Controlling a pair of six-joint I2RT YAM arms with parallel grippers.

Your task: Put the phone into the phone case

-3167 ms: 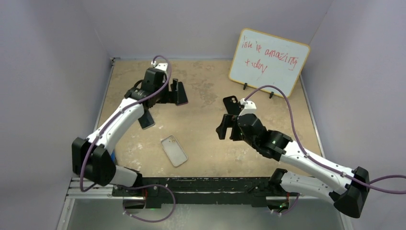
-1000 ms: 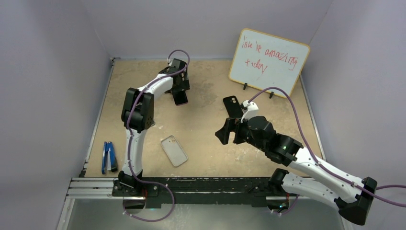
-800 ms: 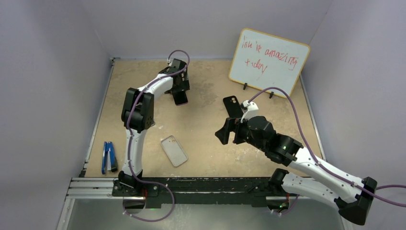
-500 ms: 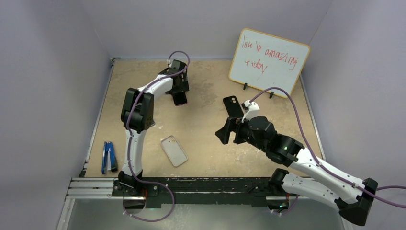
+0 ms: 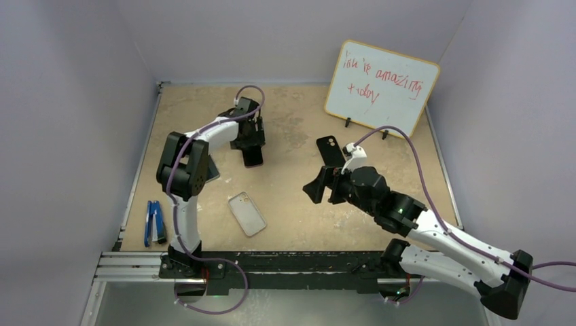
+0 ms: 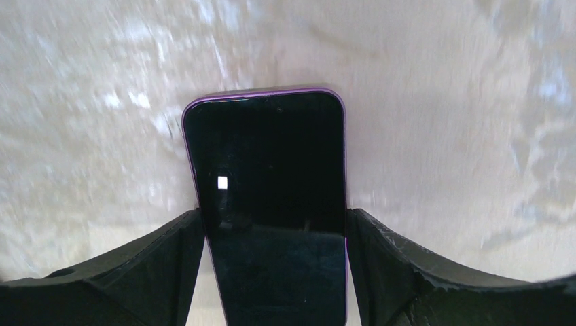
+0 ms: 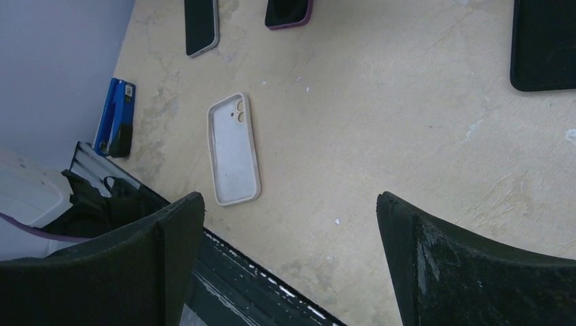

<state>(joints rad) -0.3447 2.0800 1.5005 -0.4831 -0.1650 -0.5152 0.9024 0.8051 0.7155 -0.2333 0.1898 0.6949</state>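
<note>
Two glossy dark phones, purple-rimmed phone (image 6: 268, 156) clamped flat on the mottled tabletop (image 6: 441, 102) by left gripper (image 6: 272, 224), grey-rimmed phone (image 7: 202, 24) nearby, one smooth white phone case (image 5: 246, 214) lying well apart, right gripper (image 7: 289, 204) spread wide, empty.

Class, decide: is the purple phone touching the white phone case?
Apart. The right wrist view shows bare table between the purple phone at the top and the white phone case lower down.
</note>
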